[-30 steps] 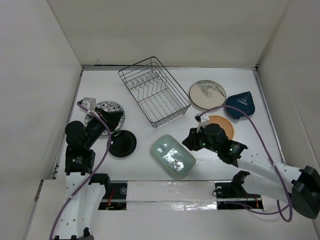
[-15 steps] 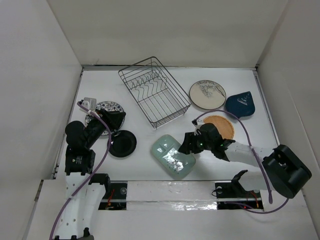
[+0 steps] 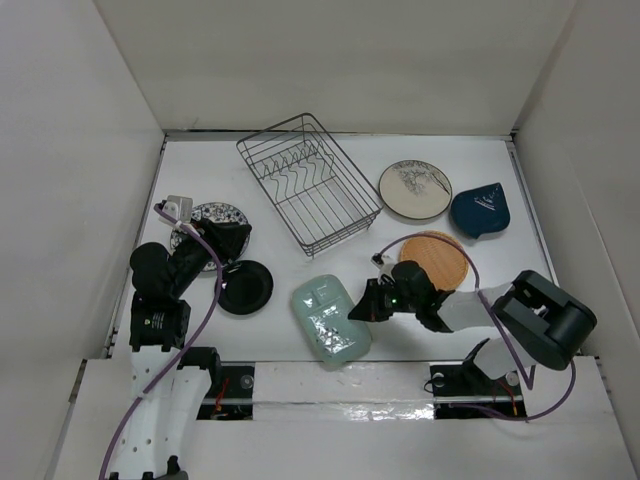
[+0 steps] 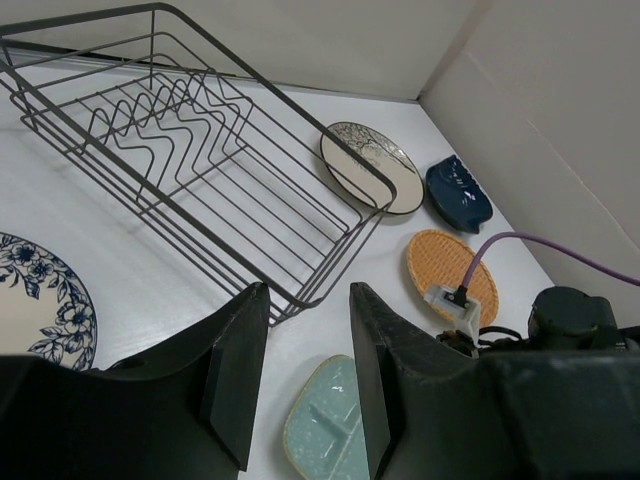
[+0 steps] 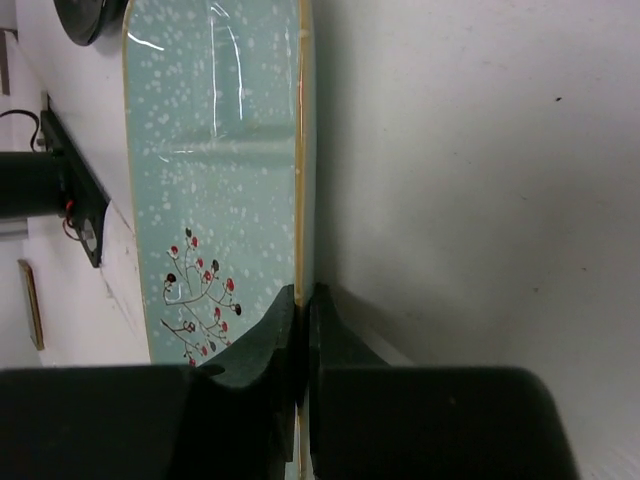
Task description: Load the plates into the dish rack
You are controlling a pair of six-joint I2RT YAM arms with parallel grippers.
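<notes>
The pale green plate (image 3: pixel 328 322) is lying on the table (image 3: pixel 300 268) directly ahead of the right pincer (image 3: pixel 366 308), which is pinching the plate's rim between its two fingers. In the wrist view that rim is running edge-on into the narrow slot between the fingertips. Whether the gripped edge is lifting off the table cannot be told. The plate's far corner, on the side away from the pincer, is sitting close to the table's front edge, leaving little room there. Beyond the plate's far end the black plate (image 3: pixel 246 287) is resting apart from it, with a strip of bare table between. Behind the right pincer, just beside its arm, the tan-orange plate (image 3: pixel 442 256) is lying flat. The dark blue plate (image 3: pixel 483 210) and the cream plate (image 3: pixel 414 189) are sitting farther back, well apart from the pincer. The dish rack (image 3: pixel 310 185) is standing skewed at the far side with no plates in its tines, and open table is lying between it and the green plate. The left pincer (image 4: pixel 305 345) is hanging with its fingers spread, holding nothing. The blue-and-white plate (image 4: pixel 35 300) is lying below it and to its left, and the rack's near corner is straight ahead.
</notes>
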